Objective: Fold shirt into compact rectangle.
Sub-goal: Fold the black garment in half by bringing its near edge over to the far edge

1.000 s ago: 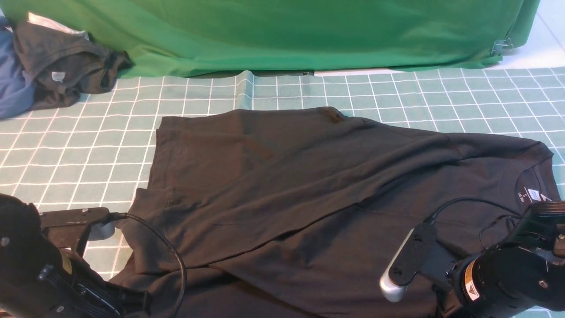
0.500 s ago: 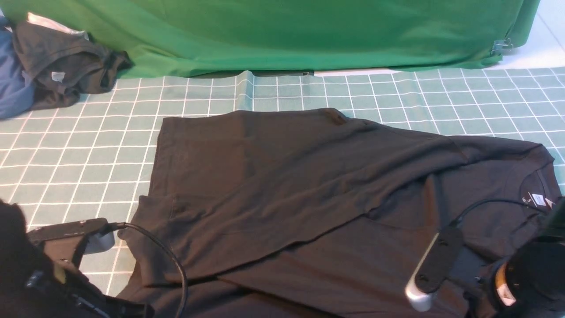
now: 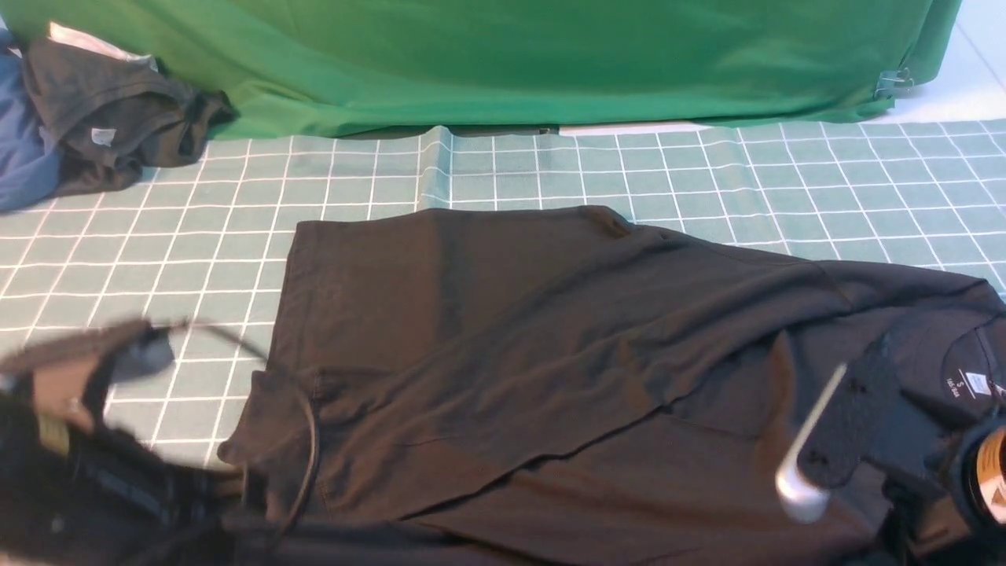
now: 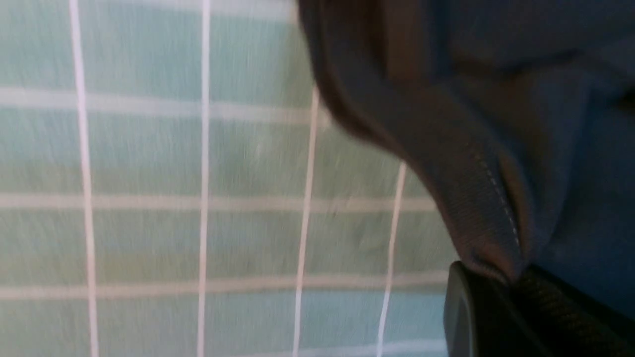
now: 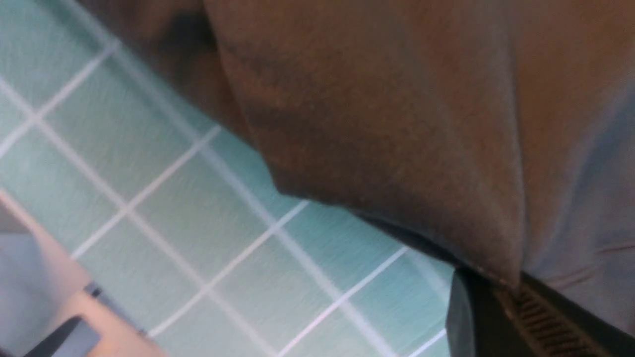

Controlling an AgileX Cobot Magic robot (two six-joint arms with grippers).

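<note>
The black shirt lies spread over the checked mat. Its collar and small white neck tag are at the right, and the chest logo is hidden. In the left wrist view my left gripper is shut on a stitched hem of the shirt, held above the mat. My right gripper is shut on another fold of the shirt, also off the mat. The front view shows the left arm, blurred, at the near left, and the right arm at the near right.
A dark grey garment bunched with blue cloth sits at the far left corner. A green backdrop cloth hangs along the back, with a metal clip at its right end.
The shirt has slid toward me and a little right, collar nearing the right edge. The left arm has risen and is blurred. The right arm has moved right and up.
</note>
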